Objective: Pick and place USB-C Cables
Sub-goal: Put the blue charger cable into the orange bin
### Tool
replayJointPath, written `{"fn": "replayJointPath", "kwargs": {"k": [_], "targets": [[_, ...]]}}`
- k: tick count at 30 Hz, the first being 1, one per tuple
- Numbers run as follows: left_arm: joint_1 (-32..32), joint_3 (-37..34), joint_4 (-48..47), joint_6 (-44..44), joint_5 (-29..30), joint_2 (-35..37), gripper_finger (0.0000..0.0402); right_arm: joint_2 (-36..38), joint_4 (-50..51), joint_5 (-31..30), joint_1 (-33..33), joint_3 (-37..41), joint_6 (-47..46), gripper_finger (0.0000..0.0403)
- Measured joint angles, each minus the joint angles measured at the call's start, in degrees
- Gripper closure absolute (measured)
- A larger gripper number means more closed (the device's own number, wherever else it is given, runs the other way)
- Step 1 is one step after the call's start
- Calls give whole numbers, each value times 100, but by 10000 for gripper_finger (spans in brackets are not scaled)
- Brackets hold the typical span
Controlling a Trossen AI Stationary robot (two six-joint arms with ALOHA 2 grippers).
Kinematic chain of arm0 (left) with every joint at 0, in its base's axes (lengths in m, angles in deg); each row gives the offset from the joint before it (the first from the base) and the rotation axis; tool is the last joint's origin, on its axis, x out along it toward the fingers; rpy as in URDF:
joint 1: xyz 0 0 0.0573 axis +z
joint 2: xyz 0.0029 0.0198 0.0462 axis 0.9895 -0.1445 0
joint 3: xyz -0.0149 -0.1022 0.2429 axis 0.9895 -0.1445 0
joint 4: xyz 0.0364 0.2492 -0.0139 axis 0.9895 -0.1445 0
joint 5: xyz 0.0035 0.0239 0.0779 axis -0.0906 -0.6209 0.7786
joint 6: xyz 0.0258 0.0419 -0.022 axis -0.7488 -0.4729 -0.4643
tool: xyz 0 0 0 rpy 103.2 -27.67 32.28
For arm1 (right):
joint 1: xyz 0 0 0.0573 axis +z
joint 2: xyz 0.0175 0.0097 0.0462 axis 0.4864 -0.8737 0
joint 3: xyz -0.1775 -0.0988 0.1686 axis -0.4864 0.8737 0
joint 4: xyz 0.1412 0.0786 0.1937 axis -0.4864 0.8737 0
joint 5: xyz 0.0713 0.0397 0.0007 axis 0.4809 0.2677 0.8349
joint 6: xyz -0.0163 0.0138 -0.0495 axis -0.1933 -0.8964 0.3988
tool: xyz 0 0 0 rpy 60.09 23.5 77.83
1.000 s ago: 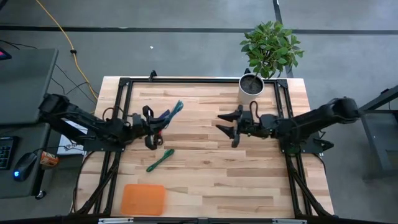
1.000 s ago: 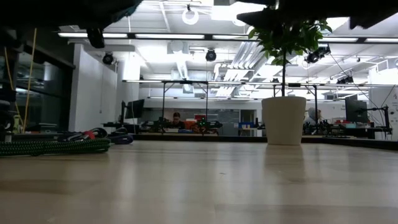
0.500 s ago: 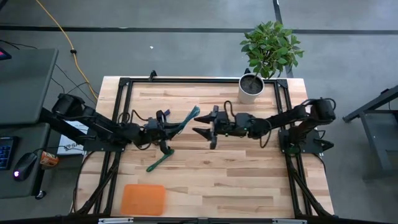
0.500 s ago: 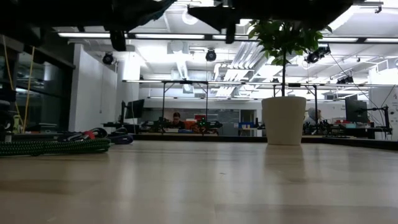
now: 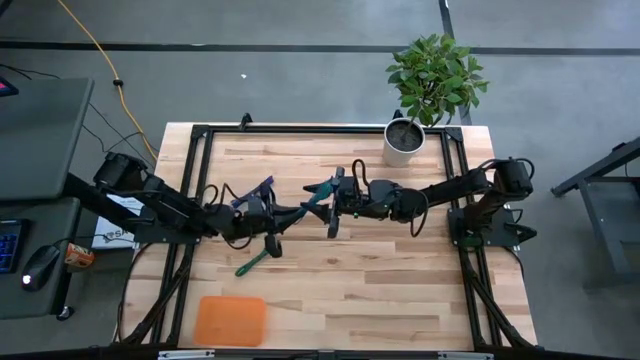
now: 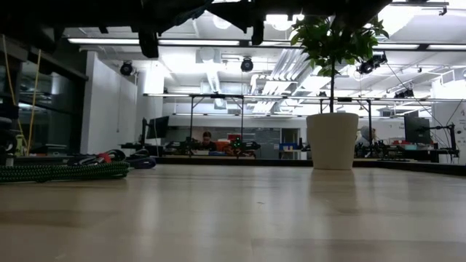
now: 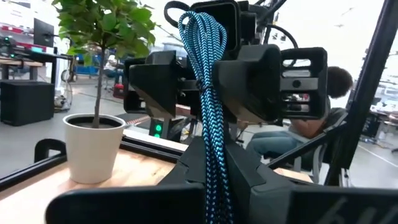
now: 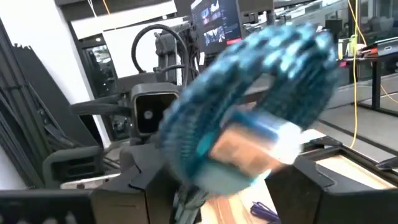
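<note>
The teal USB-C cable (image 5: 308,197) is up in the air between the two grippers over the middle of the table. My left gripper (image 5: 277,214) is shut on it. My right gripper (image 5: 334,201) is open. Its fingers (image 7: 158,81) stand on either side of the cable's free looped end (image 8: 249,106); I cannot tell whether they touch it. The purple-blue cable (image 5: 255,190) lies on the table beside the left gripper. The green cable (image 5: 257,258) lies flat nearer the near edge. The red-and-black cable is hidden in the high view. My left gripper pinches the teal cable bundle near one end (image 7: 214,158) between its two fingers, reaching level from the table's left. The bundle is lifted clear and sticks out past the fingertips toward the right gripper, with its free looped end (image 7: 198,28) farthest out.
An orange tray (image 5: 231,320) sits near the table's near left corner. A white pot with a green plant (image 5: 404,140) stands at the far right. The black frame rail (image 5: 300,129) runs along the far edge. Bare wood lies between the cables and the near right corner.
My left gripper has carried the teal cable toward the table's right, clear of the table. My right gripper, open throughout, has moved toward the table's left until its fingers flank the cable's free end. The purple-blue and green cables have stayed where they were.
</note>
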Motion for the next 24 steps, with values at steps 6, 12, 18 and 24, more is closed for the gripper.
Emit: {"fn": "replayJointPath", "kwargs": {"k": [6,12,18,24], "targets": [[-2,1,2,-11,51,4,397,0,-9,-5,2,0,-24,213],[5,-1,-33,-12,107,4,396,0,7,37,9,0,-134,346],[7,-1,-45,-11,115,4,384,2,61,46,10,0,-121,364],[5,-6,-49,-11,116,4,372,4,74,93,9,0,-74,391]]}}
